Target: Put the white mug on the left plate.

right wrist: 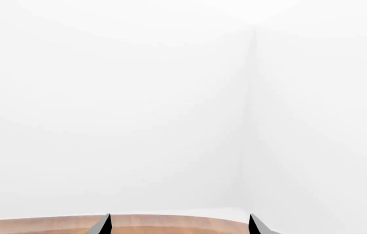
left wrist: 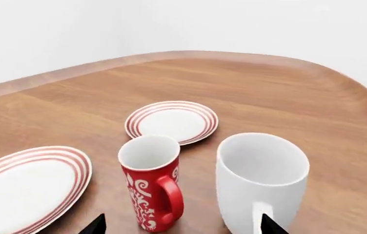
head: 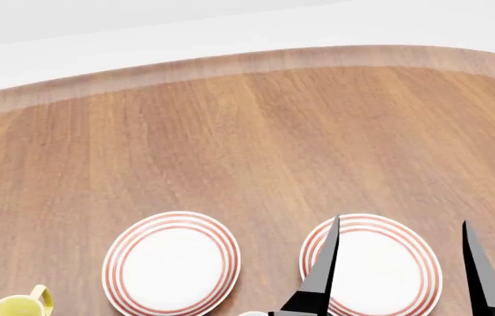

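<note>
The white mug (left wrist: 261, 180) stands upright on the wooden table (left wrist: 268, 97), its handle turned toward the left wrist camera. My left gripper (left wrist: 183, 223) is open, low and just short of the mugs. One fingertip (left wrist: 271, 223) is beside the white mug's handle, and nothing is held. The left plate (left wrist: 27, 187) lies flat beside the red mug; in the head view this plate (head: 171, 262) is bare. My right gripper (head: 401, 220) is open and raised above the other plate (head: 372, 266). In its own wrist view the right gripper (right wrist: 179, 219) faces the wall.
A small red patterned mug (left wrist: 150, 185) stands right next to the white mug, between my left fingertips. The second ringed plate (left wrist: 172, 122) lies beyond the mugs. A mug with a yellow handle (head: 19, 306) shows at the head view's lower left. The table's far edge (head: 247, 59) curves.
</note>
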### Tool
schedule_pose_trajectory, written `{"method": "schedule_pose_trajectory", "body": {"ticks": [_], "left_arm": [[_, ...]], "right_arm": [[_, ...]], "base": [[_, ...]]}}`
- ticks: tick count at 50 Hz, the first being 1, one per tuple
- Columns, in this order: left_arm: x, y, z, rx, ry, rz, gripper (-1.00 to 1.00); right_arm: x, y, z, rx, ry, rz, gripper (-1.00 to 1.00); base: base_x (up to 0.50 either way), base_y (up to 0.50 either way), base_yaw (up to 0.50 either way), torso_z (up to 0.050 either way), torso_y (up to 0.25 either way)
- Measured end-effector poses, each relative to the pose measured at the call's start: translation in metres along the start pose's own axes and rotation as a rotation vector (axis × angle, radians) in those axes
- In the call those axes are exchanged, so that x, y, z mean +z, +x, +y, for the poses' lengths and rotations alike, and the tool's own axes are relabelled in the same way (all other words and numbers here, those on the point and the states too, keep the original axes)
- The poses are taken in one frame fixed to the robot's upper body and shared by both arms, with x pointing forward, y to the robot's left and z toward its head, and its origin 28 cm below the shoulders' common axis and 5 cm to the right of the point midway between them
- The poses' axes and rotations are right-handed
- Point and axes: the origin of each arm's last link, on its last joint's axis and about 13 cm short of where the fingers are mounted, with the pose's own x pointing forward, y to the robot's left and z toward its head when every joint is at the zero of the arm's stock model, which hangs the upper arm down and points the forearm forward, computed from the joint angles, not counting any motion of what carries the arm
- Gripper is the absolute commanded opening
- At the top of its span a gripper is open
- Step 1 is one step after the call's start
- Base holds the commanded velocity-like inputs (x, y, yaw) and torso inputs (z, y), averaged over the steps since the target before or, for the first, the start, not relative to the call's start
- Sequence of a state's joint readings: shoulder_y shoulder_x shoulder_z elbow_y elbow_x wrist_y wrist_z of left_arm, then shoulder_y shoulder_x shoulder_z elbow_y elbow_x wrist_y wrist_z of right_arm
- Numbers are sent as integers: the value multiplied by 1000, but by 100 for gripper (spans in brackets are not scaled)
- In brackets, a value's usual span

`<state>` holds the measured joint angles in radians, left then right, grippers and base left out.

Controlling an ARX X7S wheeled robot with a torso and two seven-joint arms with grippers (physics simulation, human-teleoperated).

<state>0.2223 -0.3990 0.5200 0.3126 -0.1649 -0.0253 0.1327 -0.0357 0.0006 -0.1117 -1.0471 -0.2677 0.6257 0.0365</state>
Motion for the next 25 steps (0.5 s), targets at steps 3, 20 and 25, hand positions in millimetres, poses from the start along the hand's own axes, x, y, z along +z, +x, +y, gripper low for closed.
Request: {"method": "schedule_pose_trajectory", "body": {"ticks": [3,20,25], "left_arm": [[-2,-1,-3,-14,3,7,100],[-10,1,-18,-72,19,42,100],[-12,3,-20,-83,27,54,100]], "right_arm": [[0,0,0,2,0,0,100],[0,0,1,13,3,-1,100],[0,0,1,17,3,-2,100]], "base": [[0,0,0,0,0],[0,0,0,0,0],[0,0,0,0,0]]}}
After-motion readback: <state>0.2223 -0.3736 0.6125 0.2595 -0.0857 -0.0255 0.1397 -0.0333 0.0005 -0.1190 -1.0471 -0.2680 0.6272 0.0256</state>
